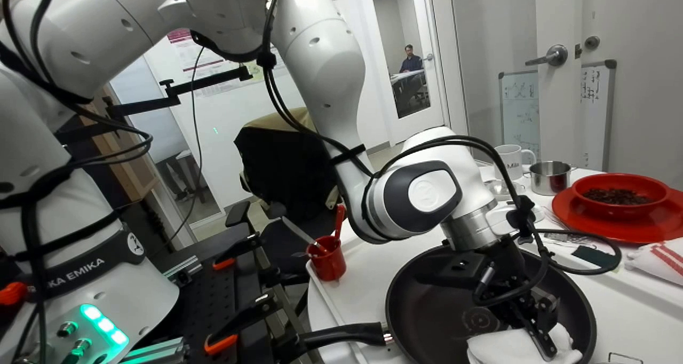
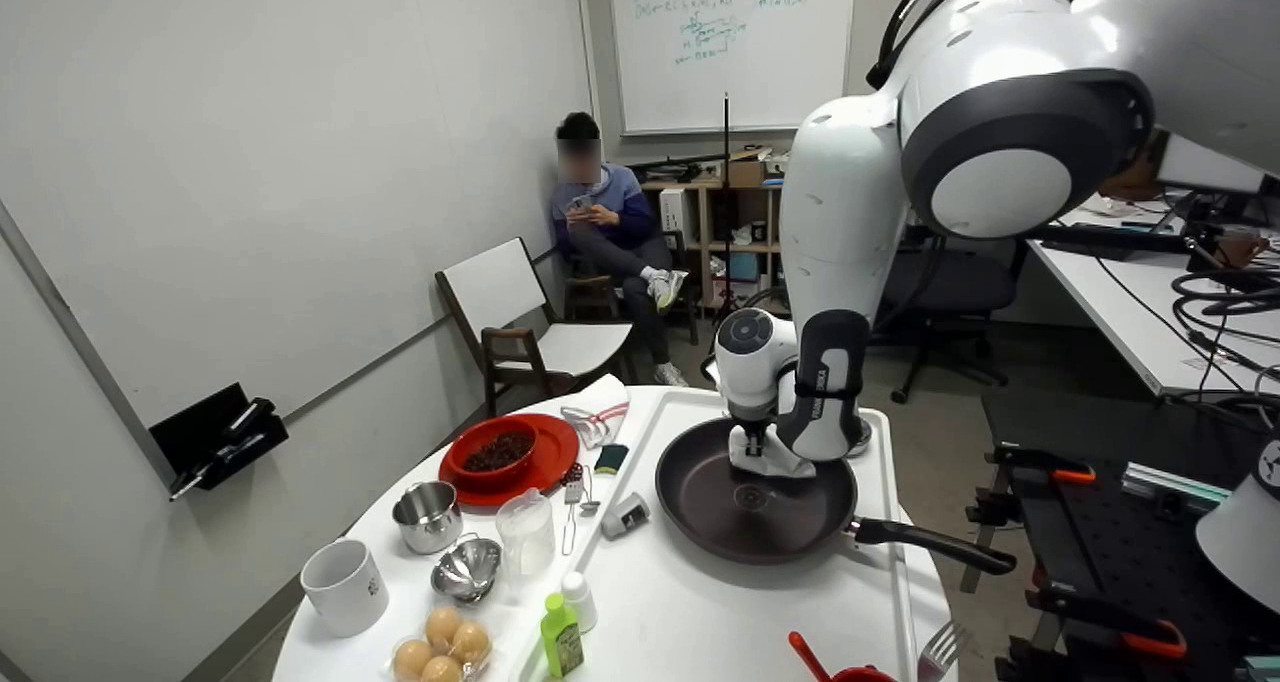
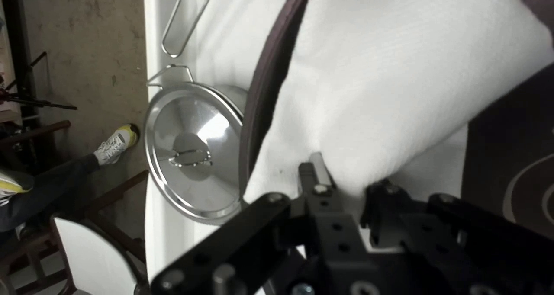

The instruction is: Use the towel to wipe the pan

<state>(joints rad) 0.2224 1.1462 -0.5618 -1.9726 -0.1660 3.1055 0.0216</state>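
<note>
The jaws are clenched on the white towel (image 3: 389, 78), a fold of it nipped between their tips and the rest spread out over the inside of the black frying pan (image 2: 715, 522). The towel lies off to one side, toward the lidded steel pot (image 3: 194, 195) that stands just beside the pan, and the rings (image 2: 750, 497) at the pan's centre show bare. The long handle (image 2: 935, 545) pokes out over the rim of a white tray (image 2: 700, 612) on the white counter (image 2: 410, 582). Past the tray's opposite edge I can make out a red bowl (image 2: 460, 462) on a red plate (image 2: 557, 454), a white mug (image 2: 345, 592) and brown eggs (image 2: 442, 624). Farther back, a person (image 2: 625, 212) in blue sits holding a phone (image 2: 580, 203).
</note>
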